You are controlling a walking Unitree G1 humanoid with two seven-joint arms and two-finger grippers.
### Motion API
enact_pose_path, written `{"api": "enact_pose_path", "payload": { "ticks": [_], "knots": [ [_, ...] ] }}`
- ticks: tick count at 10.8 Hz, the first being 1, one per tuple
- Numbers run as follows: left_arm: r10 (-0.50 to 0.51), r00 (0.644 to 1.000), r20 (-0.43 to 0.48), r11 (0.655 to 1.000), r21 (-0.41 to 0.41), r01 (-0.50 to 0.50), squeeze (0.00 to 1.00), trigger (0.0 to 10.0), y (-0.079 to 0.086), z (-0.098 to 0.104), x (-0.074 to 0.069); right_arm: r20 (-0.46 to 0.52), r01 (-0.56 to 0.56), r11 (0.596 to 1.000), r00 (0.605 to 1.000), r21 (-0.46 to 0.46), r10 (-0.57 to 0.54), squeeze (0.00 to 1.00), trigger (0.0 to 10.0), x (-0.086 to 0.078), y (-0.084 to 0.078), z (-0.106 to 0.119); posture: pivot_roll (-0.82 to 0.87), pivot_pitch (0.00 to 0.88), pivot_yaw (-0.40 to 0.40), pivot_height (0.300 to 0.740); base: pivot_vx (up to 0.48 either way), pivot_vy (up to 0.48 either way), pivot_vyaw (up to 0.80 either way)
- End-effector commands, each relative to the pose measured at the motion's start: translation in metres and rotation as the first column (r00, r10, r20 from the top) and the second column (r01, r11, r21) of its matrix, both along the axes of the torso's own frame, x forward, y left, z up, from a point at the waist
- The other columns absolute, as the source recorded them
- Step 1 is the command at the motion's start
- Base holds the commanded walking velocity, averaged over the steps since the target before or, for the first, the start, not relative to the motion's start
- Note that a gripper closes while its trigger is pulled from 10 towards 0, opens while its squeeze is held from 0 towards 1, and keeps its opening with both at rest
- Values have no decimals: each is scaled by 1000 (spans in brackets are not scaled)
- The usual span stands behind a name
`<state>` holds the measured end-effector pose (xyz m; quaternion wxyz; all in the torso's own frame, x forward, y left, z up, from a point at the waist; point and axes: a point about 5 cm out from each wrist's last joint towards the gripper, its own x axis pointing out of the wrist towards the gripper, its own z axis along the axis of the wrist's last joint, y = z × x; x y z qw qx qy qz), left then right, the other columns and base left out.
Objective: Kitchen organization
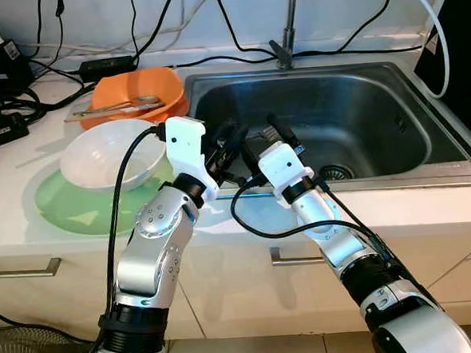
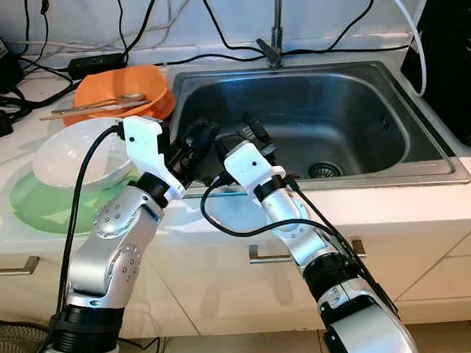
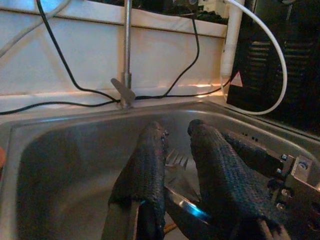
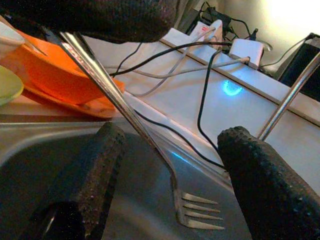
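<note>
Silver fork (image 4: pixel 150 145) gleaming, pinched in the left hand (image 3: pixel 175 165) with its black, knobbly-textured fingers (image 3: pixel 145 170), and the right hand (image 4: pixel 170 175) is the same dotted black. Steel-grey sink (image 1: pixel 394 147), orange bowl (image 1: pixel 154 89), translucent white bowl (image 1: pixel 99 165) on a pale green plate (image 1: pixel 70 211), white desk (image 1: pixel 5 206).

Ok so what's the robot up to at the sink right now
The robot stands at the kitchen counter with both arms reaching over the front edge of the steel sink. Its left gripper is shut on a metal fork, tines pointing into the basin. The right gripper is open, its fingers either side of the fork, not touching it. An orange bowl holding utensils and a white bowl sit on the counter beside the sink.
</note>
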<state>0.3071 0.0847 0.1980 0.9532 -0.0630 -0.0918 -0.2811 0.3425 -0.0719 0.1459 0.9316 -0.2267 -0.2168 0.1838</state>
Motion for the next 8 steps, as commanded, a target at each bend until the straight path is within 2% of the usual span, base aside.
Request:
{"api": "enact_pose_path", "payload": {
  "ticks": [1, 3, 4, 5, 8],
  "knots": [
    [-16, 1000, -15, 1000, 6, 16, 0, 10000, -1, -2, -1, 6, -9, 1000, 1000, -1, 9, 0, 10000, 0, 3, 3, 117, 0, 72, 740, 0, 0, 0],
    [-36, 999, -34, 999, 10, 36, 0, 10000, -4, -7, -3, 8, -12, 1000, 1000, 5, 12, 0, 10000, 0, 4, 4, 117, 0, 72, 740, 0, 0, 0],
    [-43, 998, -44, 999, 13, 43, 0, 10000, -7, -10, -4, 8, -16, 1000, 1000, 7, 16, 0, 1137, 0, 5, 5, 118, 0, 72, 740, 0, 0, 0],
    [-50, 997, -51, 999, 12, 50, 0, 10000, -8, -11, -4, 6, -19, 1000, 1000, 7, 19, 0, 0, 0, 6, 4, 118, 0, 72, 740, 0, 0, 0],
    [-52, 997, -56, 999, 9, 53, 0, 10000, -9, -12, -5, 2, -27, 1000, 1000, 6, 27, 0, 0, 0, 6, 4, 119, 0, 70, 740, 0, 0, 0]
  ]
}}
